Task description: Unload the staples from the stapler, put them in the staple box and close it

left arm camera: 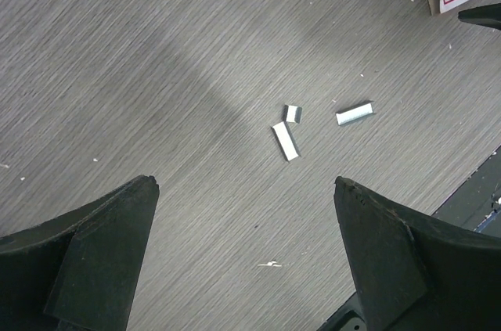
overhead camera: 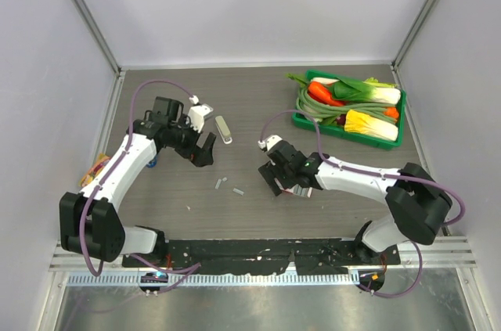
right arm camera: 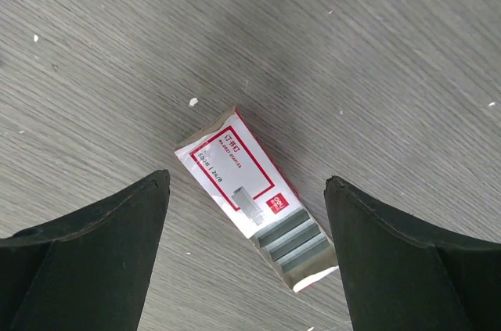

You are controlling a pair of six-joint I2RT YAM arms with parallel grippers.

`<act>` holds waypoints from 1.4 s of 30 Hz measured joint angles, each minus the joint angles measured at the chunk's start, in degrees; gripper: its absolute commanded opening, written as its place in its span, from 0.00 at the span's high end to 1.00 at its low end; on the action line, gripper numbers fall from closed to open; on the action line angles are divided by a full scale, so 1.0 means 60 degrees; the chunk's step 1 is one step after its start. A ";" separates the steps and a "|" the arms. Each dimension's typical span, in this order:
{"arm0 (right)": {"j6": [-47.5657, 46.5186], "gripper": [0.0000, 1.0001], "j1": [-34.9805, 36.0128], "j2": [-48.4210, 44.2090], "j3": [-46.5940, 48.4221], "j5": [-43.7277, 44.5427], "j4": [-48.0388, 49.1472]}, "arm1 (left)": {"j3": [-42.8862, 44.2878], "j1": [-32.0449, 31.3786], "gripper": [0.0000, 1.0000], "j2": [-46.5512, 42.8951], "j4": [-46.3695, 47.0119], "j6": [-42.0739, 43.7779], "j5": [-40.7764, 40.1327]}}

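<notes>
Hard-to-see stuff first: I'm managing to pick out the stapler for sure. It's a pale cream-and-white elongated object lying just beyond the left gripper, its long axis running away from the arms. The left wrist view is cropping it at the top edge. A sliver of something blue is peeking out from under the left arm, mostly hidden.

A flat red-and-white cardboard box is sitting between the right gripper's fingers, touching neither. Its open end is showing grey refill strips stacked inside. Far right, a green plastic tray is holding vegetables.

The short thin grey metal staples are lying loose on the grey woodgrain table between the two grippers. There are three pieces, the longest running diagonally in the left wrist view.

Both claws are hanging spread wide, gripping nothing.
</notes>
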 measured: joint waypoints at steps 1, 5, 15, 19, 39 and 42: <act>-0.0033 0.15 0.0000 0.0091 0.0007 -0.0029 -0.0007 | 0.0000 0.0000 0.00 0.0000 -0.0022 0.0022 -0.0018; -0.0186 0.15 0.0000 0.0543 0.0007 -0.0087 -0.0062 | 0.0000 0.0000 0.00 0.0000 -0.0069 0.0164 -0.0113; -0.0248 0.22 -0.0029 0.1071 0.0204 -0.0270 -0.0098 | 0.0000 0.0000 0.00 0.0000 -0.0109 0.0208 -0.0175; -0.0240 0.34 -0.0091 0.1235 0.0342 -0.0466 -0.0076 | 0.0000 0.0000 0.00 0.0000 -0.0109 0.0219 -0.0211; -0.0171 0.60 -0.0157 0.1497 0.0543 -0.1188 0.0106 | -0.0047 0.0000 0.00 -0.0004 -0.0102 0.0284 -0.0539; -0.0415 0.58 -0.0131 0.1738 0.0820 -0.1439 0.0153 | -0.0095 0.0000 0.00 -0.0007 -0.0106 0.0310 -0.0586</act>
